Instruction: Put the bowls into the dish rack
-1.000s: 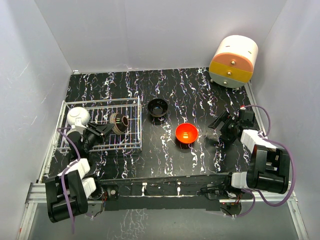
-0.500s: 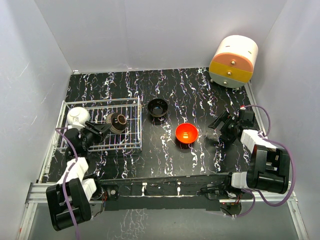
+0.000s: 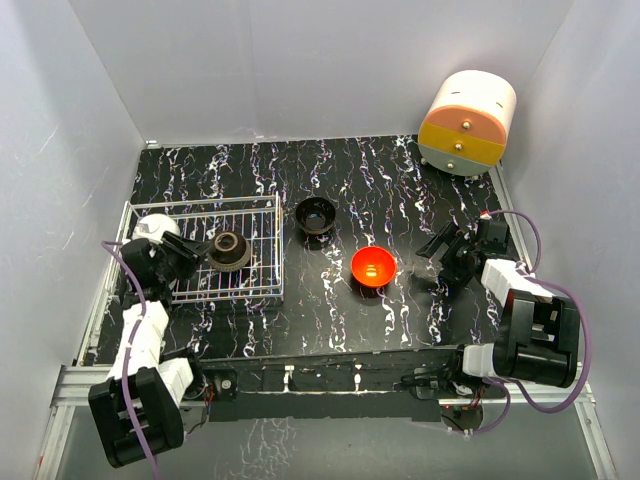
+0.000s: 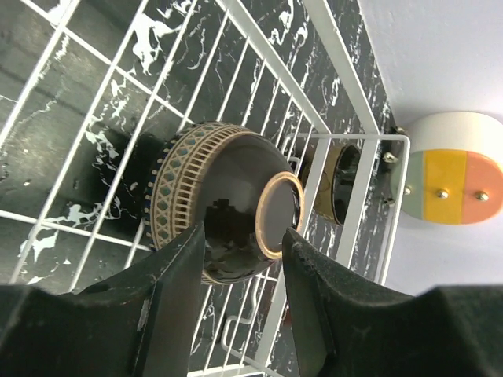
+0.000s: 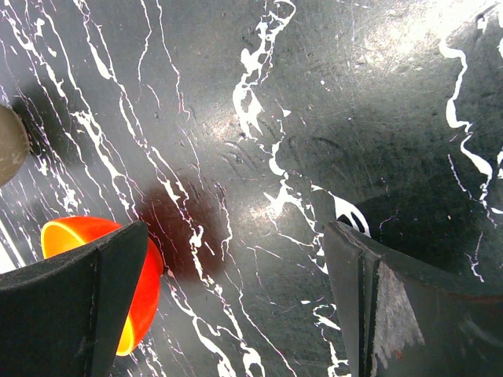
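Left end of table (image 3: 350,180), at the dish rack (image 3: 252,280): brown bowl (image 3: 229,250) lies bottom-up on the wire floor, left gripper (image 4: 242,236) right at it.
Left fingers (image 4: 169,290) parted a moderate way, tips flanking the near side of the bowl's dark glossy outside; whether they touch it, cannot tell. Foot ring faces up, patterned band around the rim. White bowl (image 3: 155,228) sits in the rack's far left corner, just beside the left arm. Black bowl (image 3: 316,214) stands on the table beyond the rack's right wall; red bowl (image 3: 373,266) further right, near mid-table. Right gripper (image 5: 236,236) low over bare tabletop right of the red bowl, fingers spread wide, nothing between them. Round cream-and-orange cabinet (image 3: 467,120) at far right corner.
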Robot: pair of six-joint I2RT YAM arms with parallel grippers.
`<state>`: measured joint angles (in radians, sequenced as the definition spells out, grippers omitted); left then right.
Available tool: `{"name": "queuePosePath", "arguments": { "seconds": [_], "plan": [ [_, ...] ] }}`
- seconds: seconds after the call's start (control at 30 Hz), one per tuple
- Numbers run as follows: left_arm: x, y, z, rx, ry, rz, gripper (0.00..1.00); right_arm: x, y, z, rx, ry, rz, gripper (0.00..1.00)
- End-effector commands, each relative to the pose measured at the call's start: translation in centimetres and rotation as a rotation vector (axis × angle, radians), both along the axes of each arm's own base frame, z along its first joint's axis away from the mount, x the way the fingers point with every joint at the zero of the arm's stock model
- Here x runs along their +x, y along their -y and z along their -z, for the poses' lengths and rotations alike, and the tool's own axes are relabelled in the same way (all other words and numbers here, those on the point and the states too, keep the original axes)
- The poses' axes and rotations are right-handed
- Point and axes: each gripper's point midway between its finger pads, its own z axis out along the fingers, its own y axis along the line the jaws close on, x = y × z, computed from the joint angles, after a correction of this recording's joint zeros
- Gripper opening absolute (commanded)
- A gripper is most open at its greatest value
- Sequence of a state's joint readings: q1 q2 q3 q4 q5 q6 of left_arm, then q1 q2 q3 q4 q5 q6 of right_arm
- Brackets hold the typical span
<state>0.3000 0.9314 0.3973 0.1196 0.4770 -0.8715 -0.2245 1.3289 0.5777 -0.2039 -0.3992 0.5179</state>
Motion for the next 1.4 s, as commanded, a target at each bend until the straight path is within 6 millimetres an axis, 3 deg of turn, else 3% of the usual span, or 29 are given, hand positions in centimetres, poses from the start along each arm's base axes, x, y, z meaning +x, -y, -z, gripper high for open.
{"name": "queuePosePath", "arguments": {
  "seconds": [0.0, 0.17, 0.43, 0.53, 0.7, 0.87, 0.97, 1.13, 1.37],
  "plan": [
    [-0.2, -1.4, -0.3, 0.094, -0.048, -0.020, 0.43, 1.3, 0.4, -1.1, -0.018, 0.070, -0.009, 0.98],
    [-0.1, -2.1, -0.8, 0.143, -0.071, -0.017, 0.43, 1.3, 0.4, -1.1, -0.017, 0.070, -0.010, 0.98],
    [2.2, -3.3, -7.4, 0.285, 0.024, 0.033, 0.46, 1.2, 0.3, -0.9, -0.013, 0.066, -0.010, 0.98],
    [3.7, -3.8, -8.5, 0.313, 0.018, 0.055, 0.47, 1.1, 0.3, -0.7, -0.011, 0.064, -0.008, 0.98],
    [6.2, -4.0, -6.8, 0.380, -0.086, 0.103, 0.49, 1.0, 0.2, -0.5, -0.009, 0.061, -0.009, 0.98],
    [7.3, -0.9, -4.3, 0.566, -0.188, 0.192, 0.51, 1.2, 0.3, -0.6, -0.008, 0.062, -0.007, 0.98],
    [7.5, -0.1, -3.4, 0.619, -0.206, 0.194, 0.51, 1.2, 0.2, -0.6, -0.005, 0.063, -0.008, 0.98],
    [7.9, -0.4, -3.2, 0.710, -0.199, 0.166, 0.51, 1.1, 0.2, -0.5, -0.005, 0.062, -0.011, 0.98],
    [7.5, -0.8, 0.0, 0.764, -0.316, 0.200, 0.53, 1.1, 0.1, -0.5, -0.002, 0.065, -0.012, 0.98]
  ]
}}
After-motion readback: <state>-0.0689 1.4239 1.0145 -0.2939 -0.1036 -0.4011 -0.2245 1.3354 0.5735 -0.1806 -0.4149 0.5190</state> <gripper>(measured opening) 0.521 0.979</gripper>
